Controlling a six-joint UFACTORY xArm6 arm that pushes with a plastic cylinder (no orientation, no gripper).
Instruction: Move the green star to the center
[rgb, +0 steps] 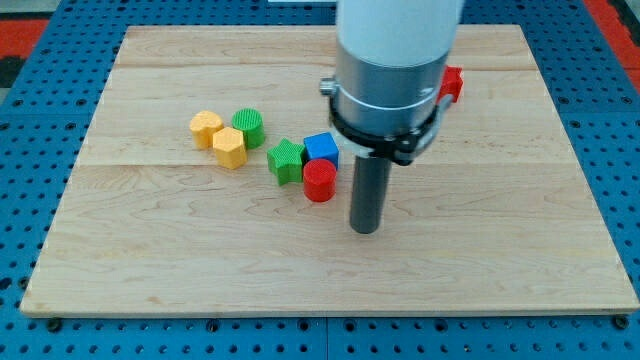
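- The green star (286, 160) lies flat on the wooden board (150, 260), a little to the view's left of the board's middle.
- It is about as wide as it is long, so it has no long side. One of its points faces roughly toward the view's top.
- A blue block (322, 147) sits just beside the star on the view's right, and a red round block (319, 181) is just below that one.
- Farther to the view's left are a green round block (248, 127) and two yellow blocks (206, 127) (229, 147), close together.
- Another red block (452, 84) peeks out behind the arm.
- The arm comes straight down from the view's top. My tip (366, 229) is on the board, near the red round block on its right, not touching it.
- There is no pincer, only a dark rod, holding nothing.
- The board rests on a blue table with holes (30, 330).
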